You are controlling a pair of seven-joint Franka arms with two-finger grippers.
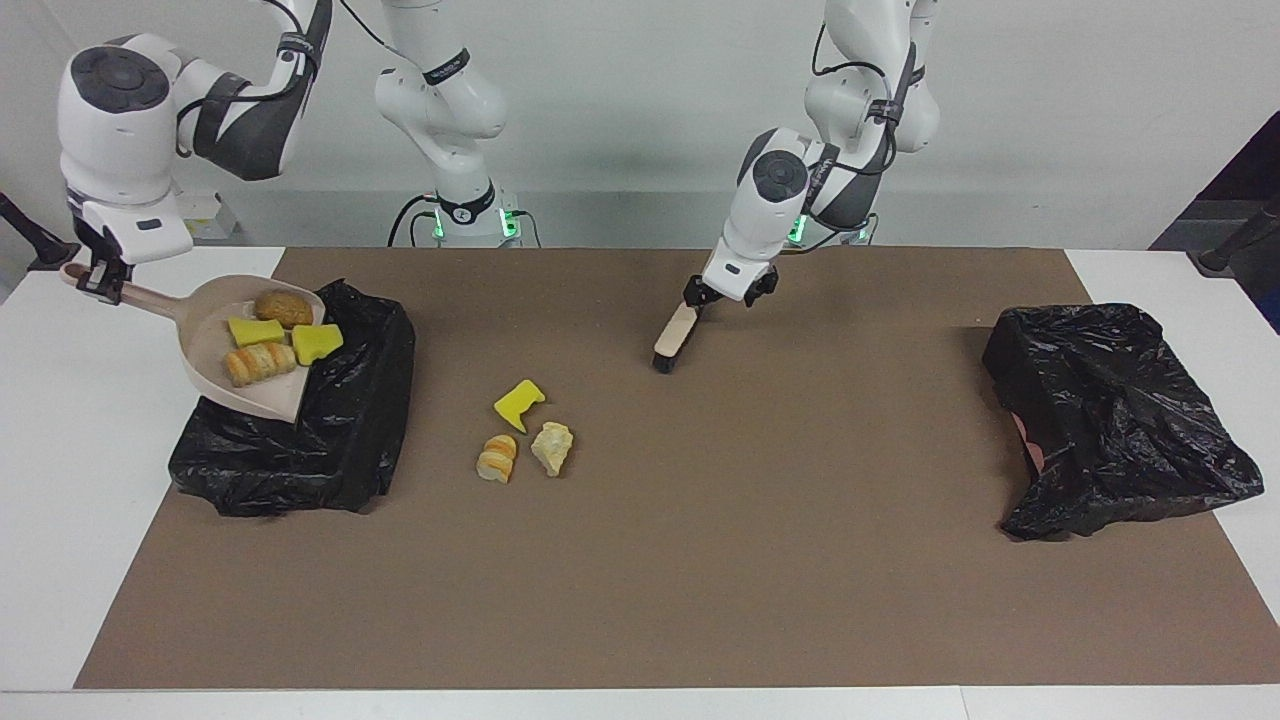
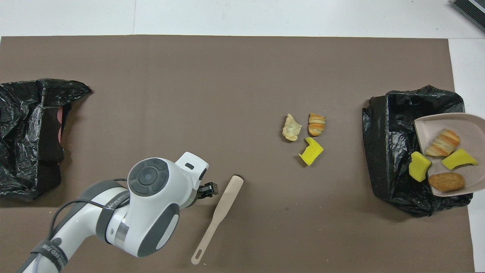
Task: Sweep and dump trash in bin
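The right gripper (image 1: 100,282), clamped on the dustpan (image 1: 215,335) handle, is holding four trash pieces (image 1: 262,345) over the bin (image 1: 345,420), undumped. Three pieces (image 1: 520,432) are lying unswept on the mat. The left gripper (image 1: 728,295), fingers apart, is hanging above the brush (image 1: 673,338).

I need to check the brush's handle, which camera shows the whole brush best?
The overhead view: the brush lies on the mat fully visible, from head to handle end. In the facing view the brush is foreshortened and the left gripper hides its handle.
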